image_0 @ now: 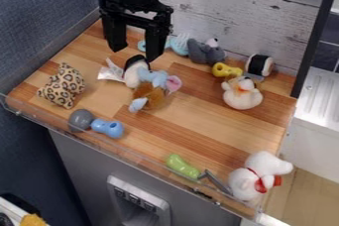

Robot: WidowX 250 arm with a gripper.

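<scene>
Nearest me, at five o'clock on the wooden counter (205, 133), sits a white stuffed toy (246, 183) with a red ribbon. Just beside it lie a grey tool (216, 182) and a green toy (182, 166), close to the clear guard (129, 155) along the near edge.

Around eight o'clock I see a grey round toy (81, 120) against a blue toy (112, 129). A leopard-print piece (64, 86) rests at nine. Near the middle, a brown plush (148, 96) lies against a blue-and-pink plush (157, 78). At three o'clock is a cream plush (242, 96), with a yellow toy (226, 70) and a black-and-white roll (259, 65) beyond.

At eleven, a black-and-white plush (134, 73) lies beside a white crumpled piece (111, 72). My gripper (136, 55) hangs just beyond that plush, jaws released and well apart, wood visible between them; whether one tip touches it, I can't tell. Farther back, toward twelve to one o'clock, a light-blue toy (177, 44) lies beside a grey plush (204, 53).
</scene>
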